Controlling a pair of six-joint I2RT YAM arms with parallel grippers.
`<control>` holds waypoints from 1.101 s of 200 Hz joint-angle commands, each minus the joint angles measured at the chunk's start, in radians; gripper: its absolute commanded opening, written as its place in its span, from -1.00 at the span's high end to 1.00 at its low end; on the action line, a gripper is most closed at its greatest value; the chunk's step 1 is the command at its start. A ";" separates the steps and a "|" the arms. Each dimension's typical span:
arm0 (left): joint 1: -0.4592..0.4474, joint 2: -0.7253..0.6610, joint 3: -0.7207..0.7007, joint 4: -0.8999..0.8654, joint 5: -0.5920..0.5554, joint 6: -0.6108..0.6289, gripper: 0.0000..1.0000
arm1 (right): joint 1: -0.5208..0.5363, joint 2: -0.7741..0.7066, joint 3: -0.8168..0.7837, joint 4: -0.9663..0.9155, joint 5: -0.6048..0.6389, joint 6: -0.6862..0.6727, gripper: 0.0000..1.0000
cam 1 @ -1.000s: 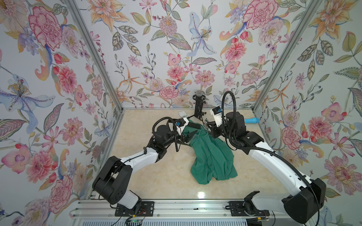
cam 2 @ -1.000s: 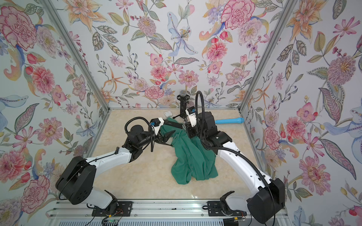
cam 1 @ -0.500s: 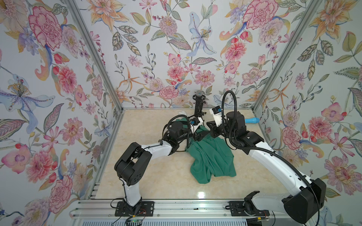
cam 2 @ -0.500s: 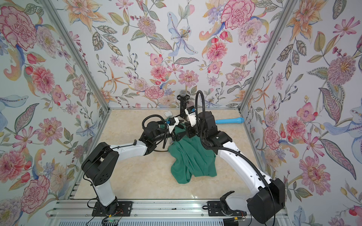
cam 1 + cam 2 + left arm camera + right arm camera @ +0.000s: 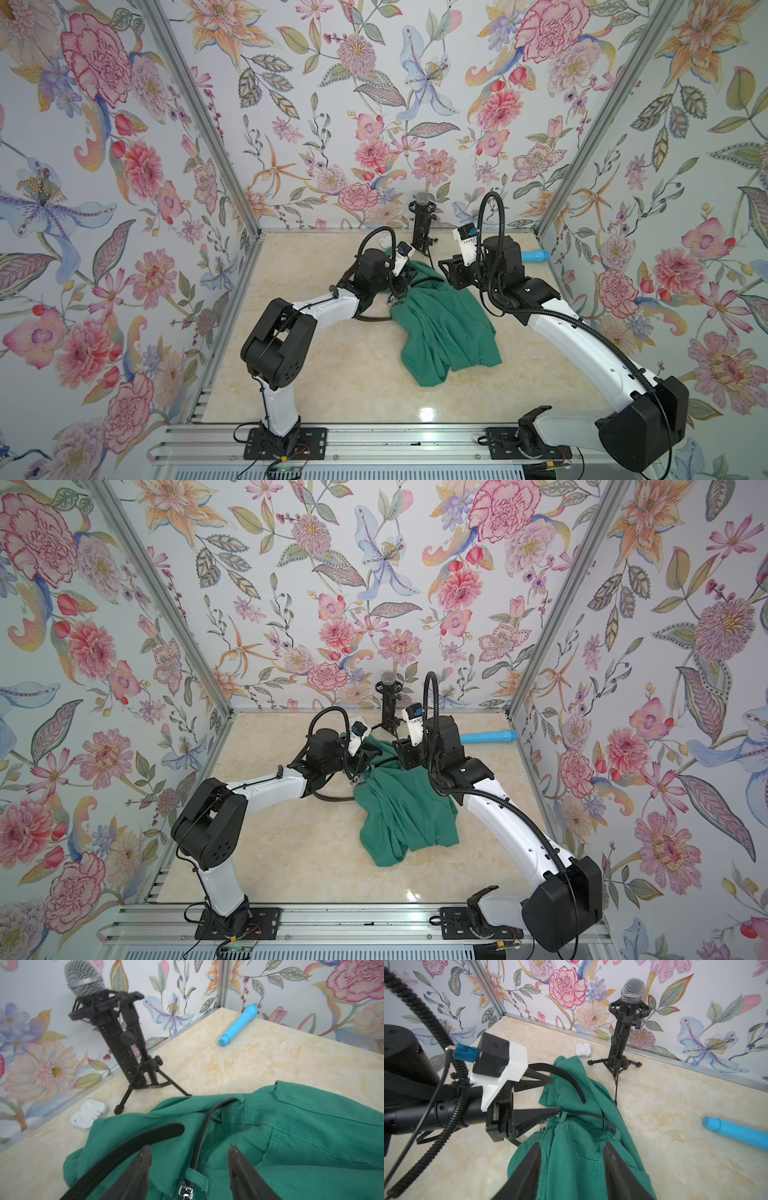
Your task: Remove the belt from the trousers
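The teal-green trousers (image 5: 444, 328) (image 5: 403, 812) lie in a crumpled heap mid-table. The black belt (image 5: 128, 1147) (image 5: 564, 1077) runs over their waist end. One stretch passes through a belt loop beside the silver buckle (image 5: 186, 1190) (image 5: 559, 1114). My left gripper (image 5: 188, 1147) (image 5: 553, 1095) (image 5: 405, 286) is open and straddles that stretch and the loop, with one fingertip (image 5: 556, 1110) next to the buckle. My right gripper (image 5: 572, 1145) (image 5: 446, 270) is open well above the trouser cloth (image 5: 571, 1157), gripping nothing.
A microphone on a small tripod (image 5: 422, 224) (image 5: 116, 1043) (image 5: 623, 1039) stands at the back wall. A white earbud case (image 5: 89, 1113) (image 5: 583, 1050) lies beside it. A blue cylinder (image 5: 536, 255) (image 5: 239, 1024) lies at the back right. Patterned walls enclose three sides.
The right gripper has opened and let go of the belt's buckle end. The left arm has swung in towards the trousers, its jaws narrowing around the belt.
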 commanded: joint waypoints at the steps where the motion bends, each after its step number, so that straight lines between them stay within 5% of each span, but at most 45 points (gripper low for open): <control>1: 0.028 0.036 0.049 -0.227 -0.096 0.043 -0.10 | 0.007 0.072 -0.019 0.008 -0.026 0.052 -0.07; 112: 0.029 0.289 0.284 -0.469 -0.098 0.089 0.02 | 0.015 0.381 0.019 0.008 -0.123 0.080 -0.26; 176: 0.029 0.104 0.213 -0.440 -0.049 0.076 0.02 | 0.024 0.481 0.011 0.008 -0.112 0.066 -0.23; 220: 0.017 0.125 0.224 -0.520 -0.025 0.116 0.03 | 0.031 0.503 0.007 0.010 -0.100 0.063 -0.20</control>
